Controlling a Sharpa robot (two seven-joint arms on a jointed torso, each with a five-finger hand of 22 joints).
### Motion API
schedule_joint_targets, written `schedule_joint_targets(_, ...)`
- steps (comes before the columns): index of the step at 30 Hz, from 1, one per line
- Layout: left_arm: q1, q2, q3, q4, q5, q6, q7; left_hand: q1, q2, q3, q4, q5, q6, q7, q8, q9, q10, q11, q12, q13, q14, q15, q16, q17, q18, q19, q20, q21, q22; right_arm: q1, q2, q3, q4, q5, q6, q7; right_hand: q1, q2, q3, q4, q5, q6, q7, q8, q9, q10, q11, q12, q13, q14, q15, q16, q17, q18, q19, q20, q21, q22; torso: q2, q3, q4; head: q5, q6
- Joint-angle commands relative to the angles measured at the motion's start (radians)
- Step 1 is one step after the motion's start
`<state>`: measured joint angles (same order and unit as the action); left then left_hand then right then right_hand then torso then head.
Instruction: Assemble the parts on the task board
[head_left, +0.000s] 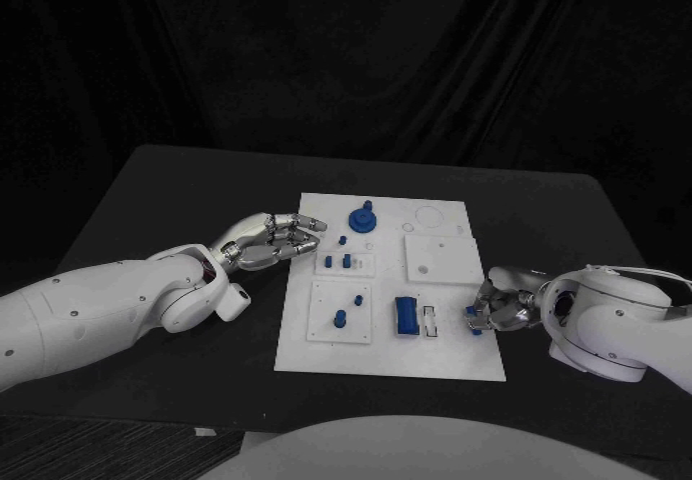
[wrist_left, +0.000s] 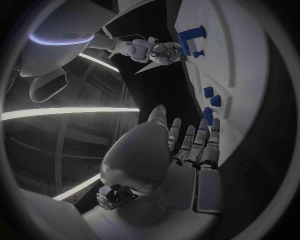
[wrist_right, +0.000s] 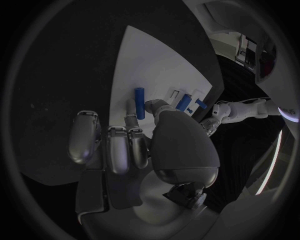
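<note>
Head view: your right hand (head_left: 498, 308) pinches a small blue piece (head_left: 473, 317) at the white board's (head_left: 440, 360) right edge; left hand (head_left: 274, 240) rests loosely curled, empty. It looks light, stiff and slippery, so hold its sides.

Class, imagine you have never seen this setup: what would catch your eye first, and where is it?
The white task board stands out in the middle of the black table, dotted with small blue parts. The left hand rests at the board's far left corner, fingers curled with nothing in them. The right hand sits at the board's right edge, holding a small blue piece.
</note>
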<state>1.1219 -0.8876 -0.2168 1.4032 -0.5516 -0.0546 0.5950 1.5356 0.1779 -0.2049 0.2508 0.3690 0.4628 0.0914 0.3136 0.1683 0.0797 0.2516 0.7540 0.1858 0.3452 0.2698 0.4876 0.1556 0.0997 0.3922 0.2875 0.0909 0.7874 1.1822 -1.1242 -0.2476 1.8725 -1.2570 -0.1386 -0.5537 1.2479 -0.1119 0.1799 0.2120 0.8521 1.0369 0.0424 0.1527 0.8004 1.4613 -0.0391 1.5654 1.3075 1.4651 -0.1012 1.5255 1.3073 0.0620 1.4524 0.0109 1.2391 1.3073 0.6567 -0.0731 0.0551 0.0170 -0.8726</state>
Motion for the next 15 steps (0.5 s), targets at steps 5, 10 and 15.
schedule_joint_targets(5,-0.001,0.006,0.001,0.0,0.007,0.006,0.007,0.005,0.007,0.005,-0.001,0.006,-0.004,0.001,-0.004,-0.002,-0.002,0.005,0.006,0.001,0.005,0.004,0.004,-0.002,-0.015,0.005,0.001,0.005,-0.001,0.027,0.01,0.0,0.006,0.33,-0.045,0.0,-0.038,0.001,0.137,-0.121,-0.003,0.01,-0.001,0.008,0.01,0.109,0.002,0.005,0.263,0.079,0.004,-0.007,0.111,0.014,-0.004,0.003,-0.016,0.161,-0.001,-0.0009,0.0024,-0.001,0.0)
schedule_joint_targets(10,-0.001,0.006,0.001,0.0,0.007,0.006,0.006,0.005,0.007,0.005,-0.001,0.006,-0.004,0.001,-0.004,-0.002,-0.002,0.005,0.006,0.001,0.005,0.004,0.004,-0.002,-0.015,0.005,0.001,0.005,-0.001,0.031,0.029,0.0,-0.004,0.437,-0.034,0.0,-0.054,0.004,0.143,-0.121,-0.013,0.008,-0.002,0.011,0.011,0.109,0.001,0.005,0.263,0.078,0.003,-0.009,0.105,0.015,-0.004,0.002,-0.019,0.161,0.0,-0.0016,0.0016,0.003,0.0)
schedule_joint_targets(15,-0.001,0.008,0.001,-0.001,0.007,0.006,0.005,0.005,0.007,0.005,-0.001,0.006,-0.004,0.001,-0.004,-0.002,-0.002,0.005,0.006,0.001,0.005,0.004,0.004,-0.002,-0.015,0.005,0.001,0.005,-0.001,0.033,0.052,0.0,-0.018,0.475,-0.021,0.002,-0.067,0.007,0.148,-0.122,-0.026,0.005,-0.002,0.013,0.012,0.109,0.001,0.005,0.263,0.078,0.002,-0.009,0.104,0.015,-0.004,0.001,-0.02,0.16,0.002,-0.0012,0.001,0.0,0.0)
